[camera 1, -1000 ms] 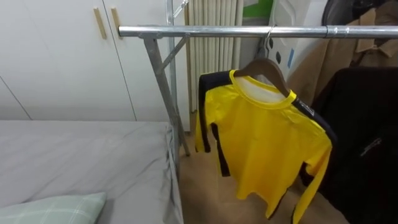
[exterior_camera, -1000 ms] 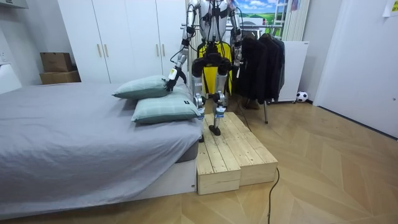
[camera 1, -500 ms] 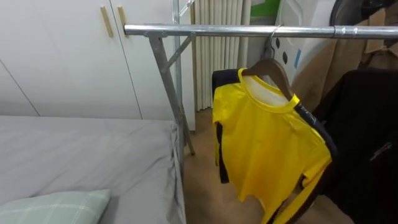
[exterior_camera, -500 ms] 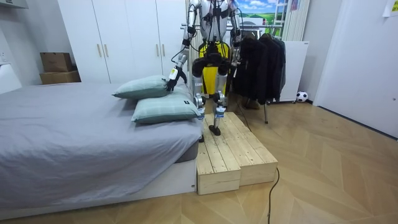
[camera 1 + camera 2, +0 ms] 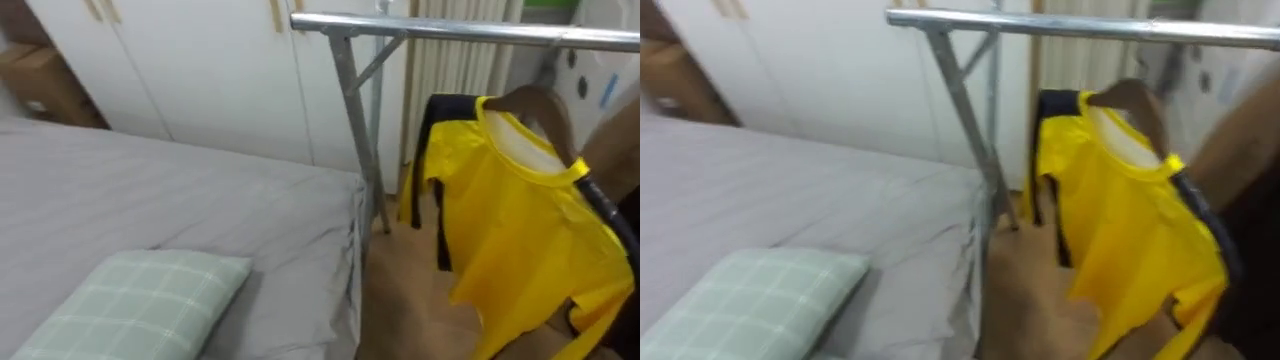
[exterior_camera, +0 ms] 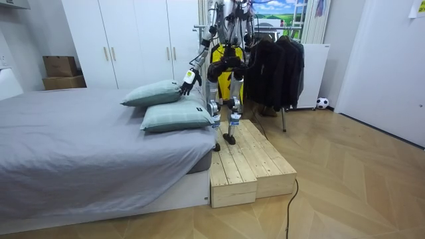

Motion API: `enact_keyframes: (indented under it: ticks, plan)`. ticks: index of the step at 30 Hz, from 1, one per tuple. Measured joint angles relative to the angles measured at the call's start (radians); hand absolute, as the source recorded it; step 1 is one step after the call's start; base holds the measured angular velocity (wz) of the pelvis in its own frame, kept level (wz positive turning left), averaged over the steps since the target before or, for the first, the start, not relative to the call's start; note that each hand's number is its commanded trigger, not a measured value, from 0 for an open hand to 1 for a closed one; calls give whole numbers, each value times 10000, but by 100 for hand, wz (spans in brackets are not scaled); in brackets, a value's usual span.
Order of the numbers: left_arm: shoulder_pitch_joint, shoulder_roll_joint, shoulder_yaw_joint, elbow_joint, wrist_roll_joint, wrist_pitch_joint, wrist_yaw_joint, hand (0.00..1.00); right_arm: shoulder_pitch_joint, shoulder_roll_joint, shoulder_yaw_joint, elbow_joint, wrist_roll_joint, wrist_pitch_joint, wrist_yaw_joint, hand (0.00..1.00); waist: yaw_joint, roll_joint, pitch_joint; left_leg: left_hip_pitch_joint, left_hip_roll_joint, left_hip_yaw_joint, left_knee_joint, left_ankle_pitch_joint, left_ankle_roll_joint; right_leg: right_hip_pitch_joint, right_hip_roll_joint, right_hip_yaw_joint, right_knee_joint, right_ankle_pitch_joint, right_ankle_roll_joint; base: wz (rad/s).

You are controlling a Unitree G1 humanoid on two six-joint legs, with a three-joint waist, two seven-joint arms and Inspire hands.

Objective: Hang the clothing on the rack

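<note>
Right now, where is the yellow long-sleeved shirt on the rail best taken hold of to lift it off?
Probably the brown wooden hanger, its bare top above the yellow long-sleeved shirt, coming from the grey bed side: the wood is rigid and exposed there, while dark coats crowd the other side.

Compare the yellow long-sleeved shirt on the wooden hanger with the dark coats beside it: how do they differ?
The yellow long-sleeved shirt is bright, with black trim; the dark coats are dark all over. The shirt is one garment alone; the coats are several, pressed together. The shirt hangs nearer the grey bed; the coats hang farther from it. Both hang from the silver metal rail.
</note>
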Motion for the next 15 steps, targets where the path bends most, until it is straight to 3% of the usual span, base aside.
enact_keyframes:
  ticks: [1,2,3,5,6,7,8,9,11,14,15]
  plan:
    - [-43,-3,-2,-2,14,-25,-137,0,12,-18,-84,-4,-56,0,-6,0,-30,-19,-16,-102,51,384,124,27,38,-3,-108,-288,11,-66,-18,134]
    - [-106,-22,-19,-23,64,-58,-385,0,24,-86,-166,-9,-336,20,-35,0,-48,-110,15,-155,285,1203,684,-102,210,-5,-289,-775,173,-207,-5,112]
    - [-102,-32,-36,-43,60,-66,-507,0,31,-123,-181,-31,-406,57,-47,0,-40,-130,-7,-155,355,1565,1016,-229,262,2,-363,-1025,234,-313,-19,138]
    - [-210,-119,-49,-115,80,-98,-1053,0,8,-192,-559,-37,-684,133,-138,0,-22,-91,-43,53,921,2809,2447,-781,378,120,-565,-2111,346,-503,36,143]
    - [-213,-104,-57,-104,105,-107,-1143,0,11,-210,-644,-32,-700,156,-162,0,-5,-75,-43,157,1048,2999,2652,-895,385,157,-600,-2407,359,-527,7,158]
    - [-337,-48,-45,-94,262,-115,-1284,0,11,-222,-843,-17,-751,233,-224,0,-39,-65,-39,410,1237,3382,2858,-1094,405,234,-693,-3072,386,-628,1,179]
    - [-404,-56,-53,-83,400,-134,-1407,0,22,-252,-1048,-7,-735,284,-241,0,-171,-45,-42,621,1258,3535,2804,-1265,403,261,-855,-3804,512,-770,60,186]
    - [-438,-76,-59,-76,456,-135,-1476,0,32,-276,-1112,-7,-727,318,-251,0,-196,-29,-51,741,1272,3642,2695,-1359,378,296,-885,-4078,550,-809,96,185]
    - [-571,-109,-66,-93,479,-134,-1646,0,7,-265,-1342,-14,-706,372,-304,0,-221,-28,-47,1237,1119,4021,1642,-1639,207,278,-1186,-5138,864,-983,160,158]
    - [-549,-111,-42,-11,453,-137,-1626,0,54,-227,-1326,12,-704,341,-322,0,-112,-260,-11,1289,826,3962,622,-1636,90,296,-1616,-6030,1142,-1047,250,105]
    - [-496,-122,-49,22,452,-136,-1608,0,68,-238,-1326,8,-681,342,-336,0,-52,-278,-29,1289,833,3867,532,-1651,74,353,-1824,-6268,1330,-1091,398,60]
